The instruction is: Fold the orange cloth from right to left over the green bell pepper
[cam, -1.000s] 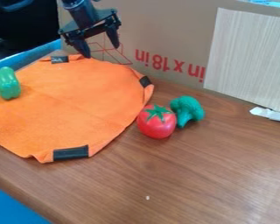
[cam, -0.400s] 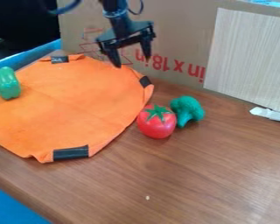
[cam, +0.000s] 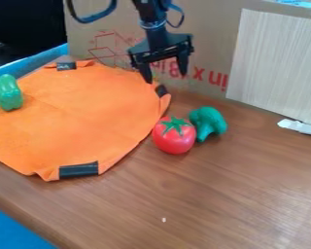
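My gripper [cam: 166,79] hangs open in the upper middle of the view, above the back right edge of the orange cloth [cam: 74,114], with nothing between its fingers. Nearer the camera and a little to the right, a red tomato [cam: 174,138] with a green top rests on the wood beside the cloth's right edge. A green broccoli piece [cam: 209,122] stands against the tomato's back right side. On the cloth's left part lies a green pepper [cam: 6,92], cut by the view's left edge.
A cardboard box wall [cam: 200,29] stands behind the table [cam: 216,194], with a pale wood-grain panel [cam: 278,63] at its right. A white strip [cam: 301,127] lies at that panel's foot. Black tabs mark the cloth's corners.
The gripper has moved right and somewhat lower, from the cloth's back left corner to its back right edge, staying open. The cloth, pepper, tomato and broccoli have not moved.
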Controlling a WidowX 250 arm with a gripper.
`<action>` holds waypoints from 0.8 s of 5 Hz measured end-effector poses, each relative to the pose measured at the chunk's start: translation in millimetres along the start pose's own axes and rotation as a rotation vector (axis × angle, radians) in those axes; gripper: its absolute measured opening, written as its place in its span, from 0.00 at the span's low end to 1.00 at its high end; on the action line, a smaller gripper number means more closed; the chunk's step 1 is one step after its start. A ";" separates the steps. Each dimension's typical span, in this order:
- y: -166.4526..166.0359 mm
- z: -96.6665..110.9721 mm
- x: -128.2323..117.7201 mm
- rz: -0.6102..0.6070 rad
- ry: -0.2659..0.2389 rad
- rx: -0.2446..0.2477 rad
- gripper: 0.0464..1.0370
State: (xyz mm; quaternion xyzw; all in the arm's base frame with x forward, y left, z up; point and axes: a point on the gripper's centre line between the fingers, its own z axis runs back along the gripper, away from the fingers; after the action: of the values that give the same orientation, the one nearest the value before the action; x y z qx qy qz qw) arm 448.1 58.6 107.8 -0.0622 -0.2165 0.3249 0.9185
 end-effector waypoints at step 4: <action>-10.7 -39.6 -3.1 0.031 0.031 0.079 0.96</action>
State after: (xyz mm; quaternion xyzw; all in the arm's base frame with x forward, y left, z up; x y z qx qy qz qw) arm 469.4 49.3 73.8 -0.0341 -0.1884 0.3464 0.9183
